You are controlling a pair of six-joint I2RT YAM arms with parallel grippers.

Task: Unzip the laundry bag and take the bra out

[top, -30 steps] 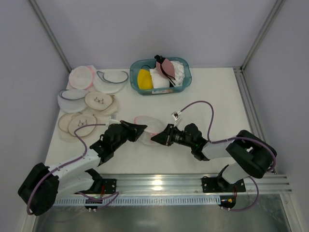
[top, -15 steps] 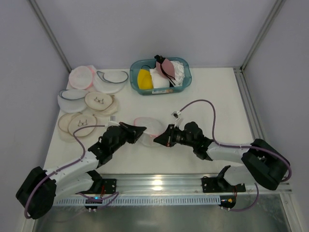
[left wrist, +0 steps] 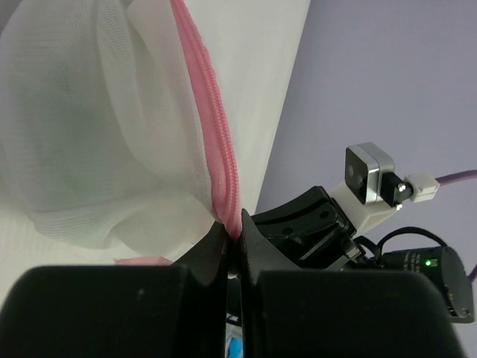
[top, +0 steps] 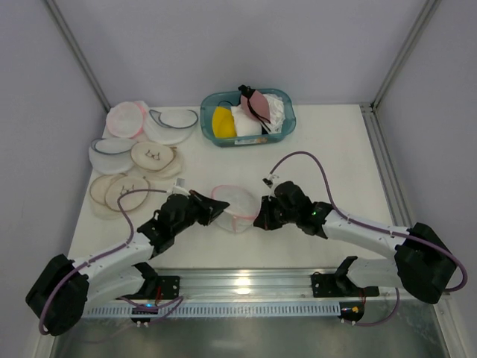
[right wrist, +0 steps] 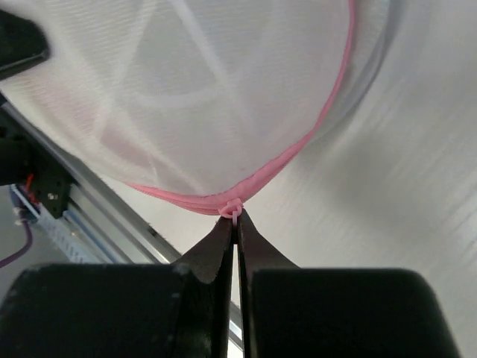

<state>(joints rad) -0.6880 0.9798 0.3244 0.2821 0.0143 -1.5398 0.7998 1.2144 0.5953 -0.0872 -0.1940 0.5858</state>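
**As both hands pinch its edge, the round, domed white mesh laundry bag (top: 235,203) with the pink zipper rim is held between them**

Where the two arms meet over the near-middle of the white desk (top: 335,149), the laundry bag is caught from both sides. The left hand (top: 218,204) is closed on the pink zipper rim (left wrist: 220,149) at the bag's left side; in its wrist view the black fingers (left wrist: 212,250) press together on the pink tape with no gap. The right hand (top: 259,221) is clamped on the small pink zipper pull (right wrist: 232,209) at the bag's right edge, fingertips meeting just under it. Whether the bag's underside touches the desk cannot be told.

Through the mesh, a pale, faintly mint-green padded bra (left wrist: 63,130) shows inside the bag, its outline blurred by the netting.

At the far side of the desk stands a teal plastic basket (top: 291,113) holding a yellow bra (top: 222,121) and a mauve bra with black straps (top: 259,104) on white fabric. To the far left lie other round pouches: white mesh ones with navy trim (top: 173,123), a pinker one (top: 125,118), and beige ones (top: 153,156).
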